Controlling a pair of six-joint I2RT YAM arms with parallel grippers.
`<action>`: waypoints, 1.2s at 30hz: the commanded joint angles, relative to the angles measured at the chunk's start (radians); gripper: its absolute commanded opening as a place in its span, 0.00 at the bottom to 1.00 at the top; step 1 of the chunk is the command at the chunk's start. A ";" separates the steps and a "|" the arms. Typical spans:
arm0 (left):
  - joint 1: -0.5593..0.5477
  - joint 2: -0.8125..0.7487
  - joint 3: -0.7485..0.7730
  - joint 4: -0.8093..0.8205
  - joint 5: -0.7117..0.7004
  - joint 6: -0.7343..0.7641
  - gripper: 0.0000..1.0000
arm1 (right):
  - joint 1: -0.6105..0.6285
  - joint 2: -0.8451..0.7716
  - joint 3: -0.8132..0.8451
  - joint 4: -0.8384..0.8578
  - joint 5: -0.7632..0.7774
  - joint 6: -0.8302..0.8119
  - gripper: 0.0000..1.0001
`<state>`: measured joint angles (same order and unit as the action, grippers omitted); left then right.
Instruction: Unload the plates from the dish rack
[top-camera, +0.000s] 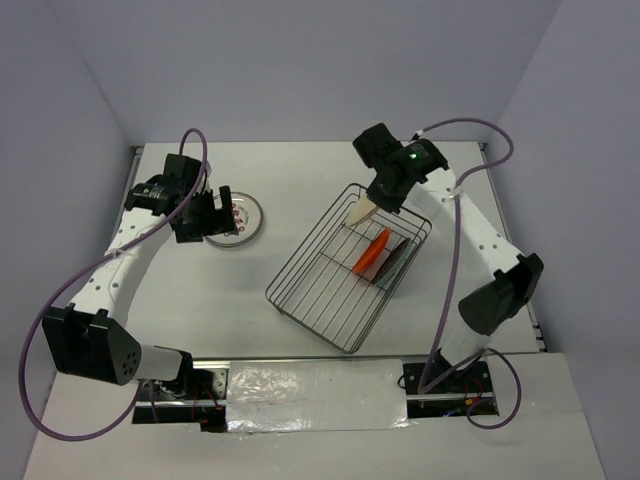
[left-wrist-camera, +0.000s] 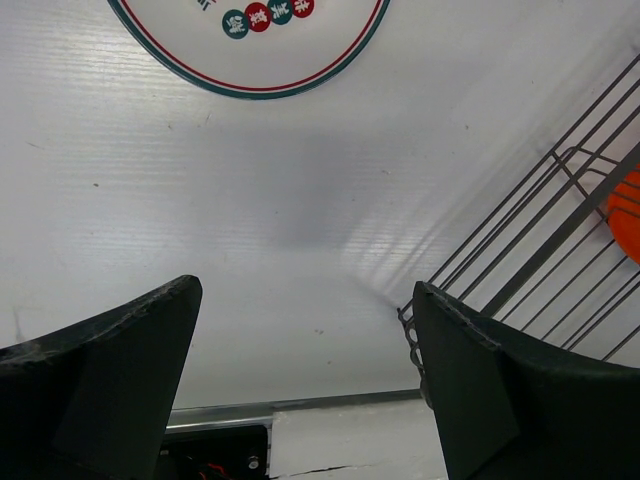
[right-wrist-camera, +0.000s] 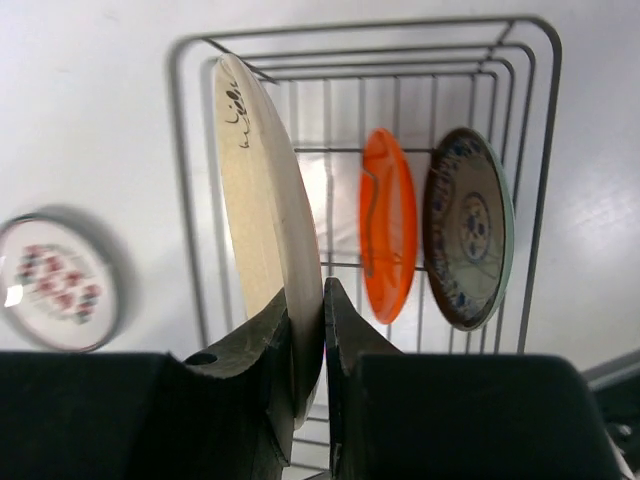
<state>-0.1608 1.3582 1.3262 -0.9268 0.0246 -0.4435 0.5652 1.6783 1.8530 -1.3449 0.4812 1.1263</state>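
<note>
Cream plate (right-wrist-camera: 262, 200) pinched by right claw (right-wrist-camera: 308, 326), upright at 12 o'clock end of rack (top-camera: 315, 285). Left claw (left-wrist-camera: 305, 340) wide, idle. Step: extraction. Next: lift straight, clearing orange plate (right-wrist-camera: 388, 225) alongside.

Dish rack (top-camera: 320, 290): thin smooth metal wire. Cream plate (right-wrist-camera: 262, 220): smooth, soft shine. Orange plate (right-wrist-camera: 388, 230): glossy. Table (left-wrist-camera: 250, 220): white, matt, fine ribbed lines. Left claw (left-wrist-camera: 305, 295): black, matt, rough.

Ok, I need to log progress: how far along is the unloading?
Done: one white patterned plate lies on the table by the open left gripper. In hand: the right gripper pinches the cream plate, which stands in the dish rack. Left: the orange plate and the teal plate.
</note>
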 joint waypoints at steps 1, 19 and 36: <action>-0.005 -0.002 0.024 0.008 0.023 0.023 1.00 | -0.007 -0.116 0.077 0.024 0.033 -0.031 0.14; -0.009 -0.133 -0.015 0.085 0.231 0.034 0.99 | -0.643 -0.069 -0.441 0.892 -0.375 -0.214 0.14; -0.100 -0.136 -0.033 0.100 0.327 0.065 1.00 | -0.774 0.259 -0.448 0.992 -0.405 -0.325 0.69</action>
<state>-0.2546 1.2339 1.3163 -0.8402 0.3294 -0.3950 -0.1989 1.8961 1.3109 -0.3798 0.0700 0.8558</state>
